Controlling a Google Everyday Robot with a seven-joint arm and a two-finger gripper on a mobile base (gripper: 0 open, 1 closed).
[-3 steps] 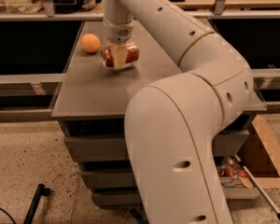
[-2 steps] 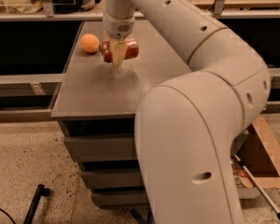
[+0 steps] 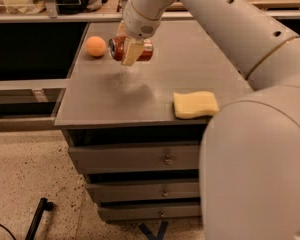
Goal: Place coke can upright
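Note:
The coke can [image 3: 142, 49] is red with a silver end and lies sideways between the fingers of my gripper [image 3: 130, 49]. The gripper is shut on the can and holds it in the air above the back left part of the grey cabinet top [image 3: 140, 99]. One pale fingertip [image 3: 131, 52] crosses the front of the can; the other is hidden behind it. A soft shadow lies on the top just below the can.
An orange ball [image 3: 95, 46] rests on the cabinet top just left of the can. A yellow sponge [image 3: 195, 104] lies near the front right edge. My arm fills the right side of the view. Drawers sit below the top.
The gripper has lifted the coke can off the cabinet top and holds it higher. The arm has swung aside, uncovering the sponge.

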